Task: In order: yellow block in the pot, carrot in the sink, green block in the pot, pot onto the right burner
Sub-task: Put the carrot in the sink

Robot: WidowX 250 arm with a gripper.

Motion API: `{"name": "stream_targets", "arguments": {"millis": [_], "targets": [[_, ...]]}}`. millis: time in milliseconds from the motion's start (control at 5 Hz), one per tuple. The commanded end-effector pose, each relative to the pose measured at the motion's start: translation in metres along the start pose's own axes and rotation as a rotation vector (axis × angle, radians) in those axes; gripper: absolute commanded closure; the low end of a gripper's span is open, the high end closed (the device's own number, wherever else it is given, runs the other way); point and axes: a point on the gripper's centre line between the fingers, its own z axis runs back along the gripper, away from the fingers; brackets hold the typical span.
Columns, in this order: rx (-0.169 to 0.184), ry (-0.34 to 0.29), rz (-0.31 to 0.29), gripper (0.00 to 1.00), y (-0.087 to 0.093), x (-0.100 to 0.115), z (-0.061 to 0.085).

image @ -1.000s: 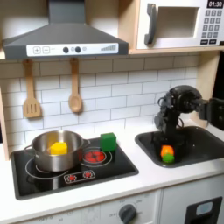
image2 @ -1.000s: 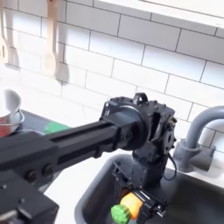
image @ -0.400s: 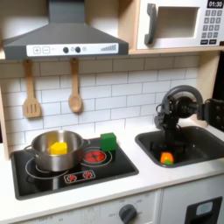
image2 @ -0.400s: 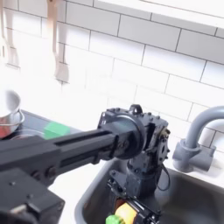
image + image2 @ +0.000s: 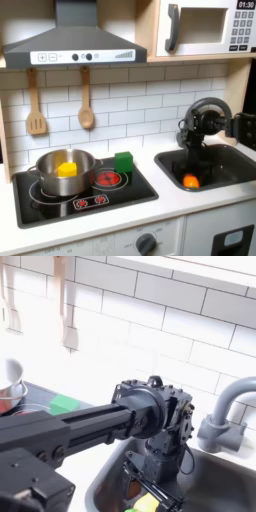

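Toy kitchen, second step of the task just completed. The carrot lies on the floor of the sink in the first exterior view, lower in the basin than a second earlier, when it hung at the gripper's tip just above the floor. The gripper now stands above the carrot and apart from it, so the carrot is judged released; the jaws are spread, though in the second exterior view they point down into the sink and run out of the picture's bottom edge. The yellow block rests inside the pot, which sits on the burner at the first exterior view's left. The green block stands on the cooktop just behind the other burner (untouched so far). Remaining, by this reading: the green block into the pot, then the pot across.
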Motion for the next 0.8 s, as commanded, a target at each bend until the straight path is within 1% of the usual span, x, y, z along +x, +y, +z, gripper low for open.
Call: {"name": "stream_targets", "arguments": {"millis": [0,200,400,600], "targets": [[0.007,-0.062,0.001,0.00,0.000,0.002,0.026],[0.006,-0.075,0.010,0.00,0.002,-0.003,0.038],[0.003,-0.082,0.014,0.00,0.006,-0.003,0.044],[0.000,-0.093,0.030,0.00,0.017,-0.002,0.052]]}}
